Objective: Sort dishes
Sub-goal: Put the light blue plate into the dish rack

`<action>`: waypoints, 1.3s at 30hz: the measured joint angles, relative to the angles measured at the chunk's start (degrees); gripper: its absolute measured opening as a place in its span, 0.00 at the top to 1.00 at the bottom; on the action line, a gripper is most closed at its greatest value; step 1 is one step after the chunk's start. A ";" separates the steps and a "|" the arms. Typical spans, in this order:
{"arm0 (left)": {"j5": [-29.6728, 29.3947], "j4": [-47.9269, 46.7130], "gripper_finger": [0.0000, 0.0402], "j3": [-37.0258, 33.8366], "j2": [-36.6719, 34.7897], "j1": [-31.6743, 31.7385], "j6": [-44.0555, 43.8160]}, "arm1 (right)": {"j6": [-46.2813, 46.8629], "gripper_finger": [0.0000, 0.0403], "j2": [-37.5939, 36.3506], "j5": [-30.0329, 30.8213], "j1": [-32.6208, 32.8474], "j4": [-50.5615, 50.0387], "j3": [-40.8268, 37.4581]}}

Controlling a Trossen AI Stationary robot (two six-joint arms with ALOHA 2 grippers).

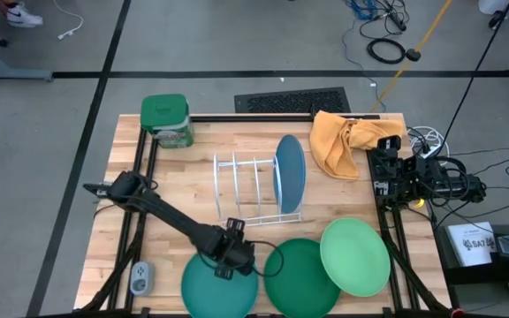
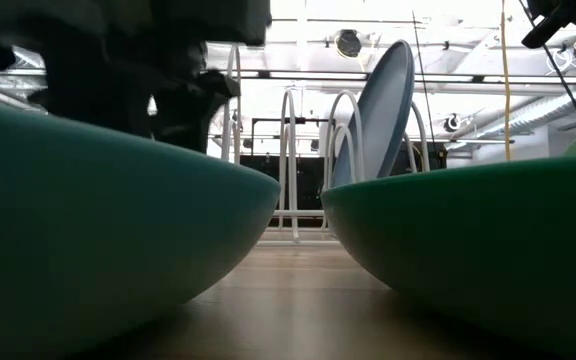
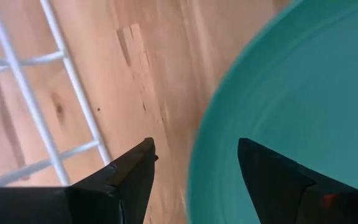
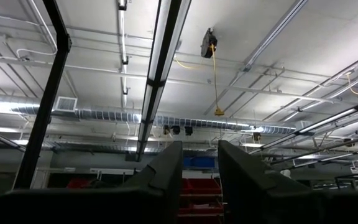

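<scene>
My left gripper [image 1: 230, 263] is open over the far rim of the teal plate [image 1: 219, 290], which lies flat at the table's near edge. In the left wrist view the gripper [image 3: 194, 155] has one finger [image 3: 138, 168] over bare wood and the other [image 3: 269, 174] over the teal plate [image 3: 303, 93]; no touch shows. The dark green plate [image 1: 294, 276] lies flat to its right. The light green plate [image 1: 356, 256] rests with its left edge on the dark green one. The blue plate [image 1: 290, 172] stands on edge in the white wire rack [image 1: 246, 187]. My right gripper [image 4: 201, 152] is parked at the table's right edge, pointing up, with a narrow gap.
A green lidded tub [image 1: 166, 119] stands at the far left corner and an orange cloth [image 1: 341, 141] lies at the far right. A small grey object [image 1: 141, 278] lies near the left front edge. Bare wood [image 1: 175, 185] shows left of the rack.
</scene>
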 joint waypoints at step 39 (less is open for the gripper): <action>0.54 -4.19 0.98 2.30 -5.83 2.01 5.25 | -0.20 0.76 0.00 0.04 0.00 -0.39 0.00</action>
